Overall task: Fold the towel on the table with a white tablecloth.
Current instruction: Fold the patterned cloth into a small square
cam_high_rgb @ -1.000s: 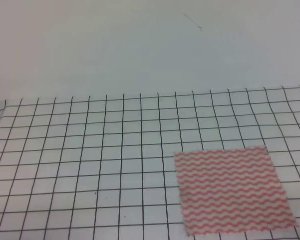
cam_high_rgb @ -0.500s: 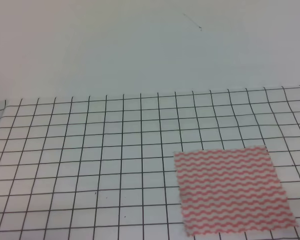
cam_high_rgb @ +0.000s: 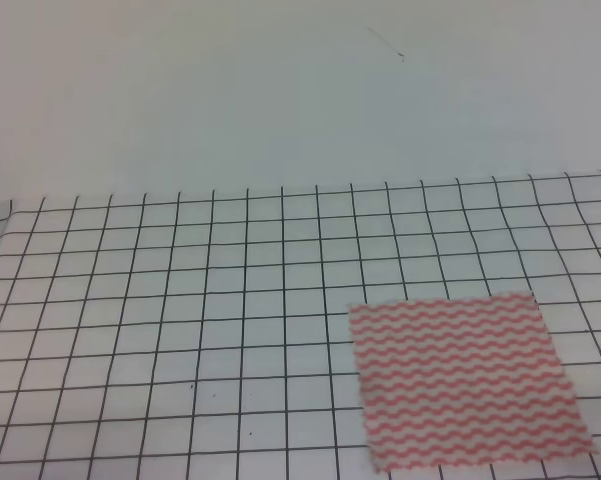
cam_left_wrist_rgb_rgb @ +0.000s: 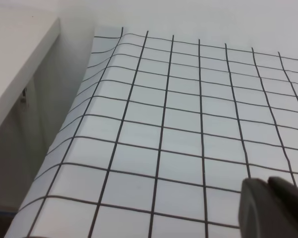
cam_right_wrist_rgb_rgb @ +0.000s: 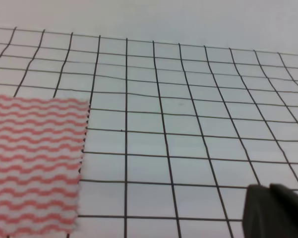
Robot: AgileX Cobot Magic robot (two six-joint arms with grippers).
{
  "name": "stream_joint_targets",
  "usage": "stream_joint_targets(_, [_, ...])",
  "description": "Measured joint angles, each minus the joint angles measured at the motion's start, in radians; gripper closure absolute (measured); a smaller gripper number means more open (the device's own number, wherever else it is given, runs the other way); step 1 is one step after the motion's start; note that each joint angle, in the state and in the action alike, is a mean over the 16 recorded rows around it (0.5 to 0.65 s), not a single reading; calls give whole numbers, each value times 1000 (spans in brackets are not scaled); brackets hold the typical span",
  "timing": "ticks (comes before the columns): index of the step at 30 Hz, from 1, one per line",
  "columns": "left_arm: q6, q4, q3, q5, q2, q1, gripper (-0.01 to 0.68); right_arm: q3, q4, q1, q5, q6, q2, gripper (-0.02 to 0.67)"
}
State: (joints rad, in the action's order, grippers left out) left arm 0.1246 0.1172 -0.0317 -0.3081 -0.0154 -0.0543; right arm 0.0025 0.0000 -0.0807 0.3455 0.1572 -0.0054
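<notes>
— So, where does the towel (cam_high_rgb: 467, 382) lie from your seat?

— Flat and unfolded on the white tablecloth (cam_high_rgb: 180, 300), which covers the table (cam_left_wrist_rgb_rgb: 64, 144). In the high view I see no arm near it. From the right wrist camera the towel (cam_right_wrist_rgb_rgb: 34, 166) lies well apart from the right gripper (cam_right_wrist_rgb_rgb: 275, 210), with only bare grid between them.

— And the jaws?

— The right gripper's dark tips look pressed together. The left gripper (cam_left_wrist_rgb_rgb: 272, 208) looks the same, low over the tablecloth near its draped edge, beside a white ledge (cam_left_wrist_rgb_rgb: 15, 64). No towel shows in that view.
</notes>
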Motion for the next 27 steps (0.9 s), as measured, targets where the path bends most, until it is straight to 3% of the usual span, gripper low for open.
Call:
stream_joint_targets(19, [-75,90,0,2,0,0,673,11,14,0,-7,-19,-7,651])
stream_joint_targets(27, [-113,240,0,21,0,0,673,0,181,0,-29,-21,0,650])
